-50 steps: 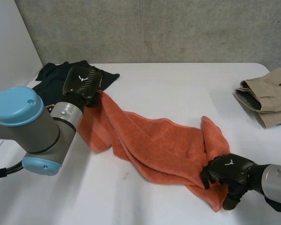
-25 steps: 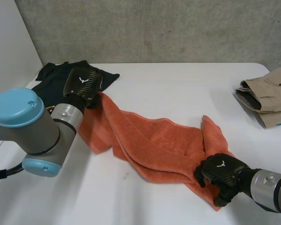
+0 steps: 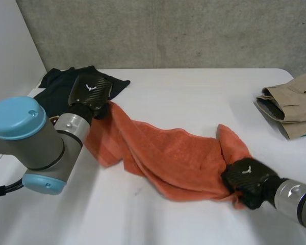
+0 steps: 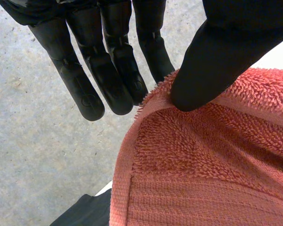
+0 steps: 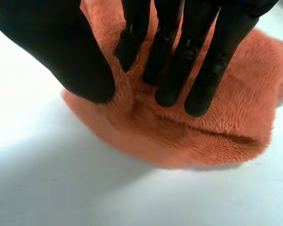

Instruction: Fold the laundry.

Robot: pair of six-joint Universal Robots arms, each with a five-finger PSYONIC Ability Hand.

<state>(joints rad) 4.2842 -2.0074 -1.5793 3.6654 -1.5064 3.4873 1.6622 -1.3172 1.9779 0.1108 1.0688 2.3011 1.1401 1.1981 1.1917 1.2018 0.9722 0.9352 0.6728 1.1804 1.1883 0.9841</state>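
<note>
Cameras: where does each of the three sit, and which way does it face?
Head view: sits between and behind the arms, looking down at the white table and orange towel; both arms, the left hand and the right hand show.
Left wrist view: sits on the left wrist, looking along the palm; its fingers and thumb pinch the towel's edge.
Right wrist view: sits on the right wrist, looking along the palm; its fingers and thumb grip the towel's other end.
Both wrist views share the towel.

Orange towel (image 3: 173,155) lies rumpled across white table (image 3: 183,97). Left hand (image 3: 92,92) at its far end, right hand (image 3: 247,178) at its near end.
</note>
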